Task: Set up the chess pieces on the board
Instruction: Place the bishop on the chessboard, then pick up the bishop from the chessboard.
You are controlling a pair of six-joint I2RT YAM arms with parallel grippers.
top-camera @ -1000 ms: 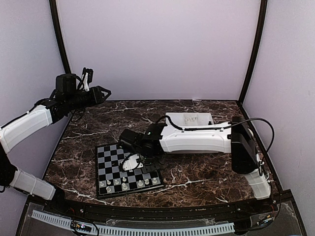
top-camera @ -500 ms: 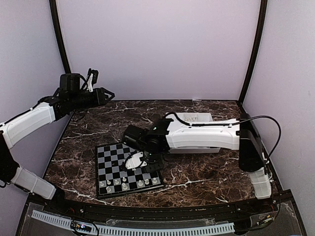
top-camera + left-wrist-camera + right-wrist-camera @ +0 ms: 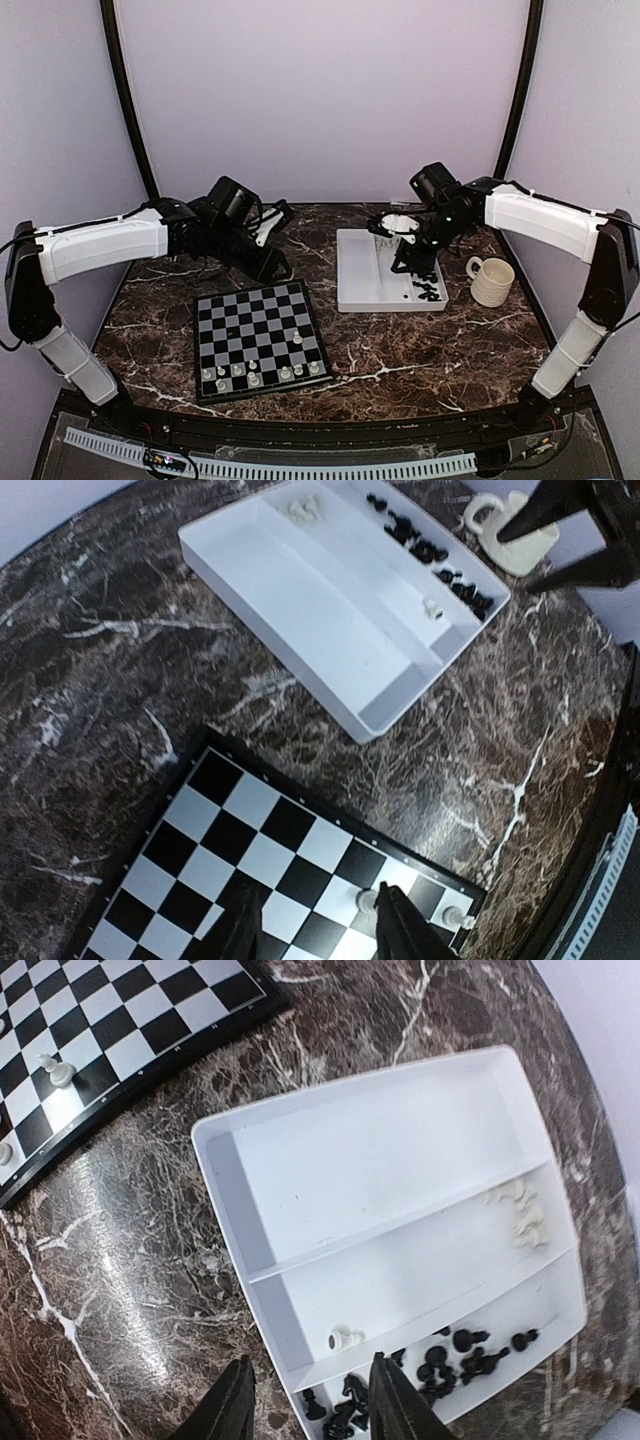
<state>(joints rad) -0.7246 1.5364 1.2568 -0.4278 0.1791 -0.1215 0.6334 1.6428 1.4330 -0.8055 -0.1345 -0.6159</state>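
Note:
The board (image 3: 258, 322) lies at the table's near left, with several white chess pieces (image 3: 254, 372) along its near rows and one white piece (image 3: 296, 338) further in. My left gripper (image 3: 278, 268) hovers over the board's far edge. In the left wrist view it (image 3: 320, 932) is open and empty, with a white pawn (image 3: 367, 900) standing beside its right finger. My right gripper (image 3: 408, 265) hangs over the white tray (image 3: 358, 268), open and empty (image 3: 310, 1410). Below it a white piece (image 3: 345, 1338) lies on its side, close to several black pieces (image 3: 445, 1368).
A cream mug (image 3: 492, 280) stands right of the tray. More white pieces (image 3: 525, 1215) lie at the far end of the tray's middle compartment. The tray's widest compartment (image 3: 390, 1155) holds nothing. Dark marble tabletop surrounds the board and tray.
My right arm has drawn back from the board to the tray, its jaws now apart; a white piece stands where it was. My left arm has swung down from the upper left to the board's far edge.

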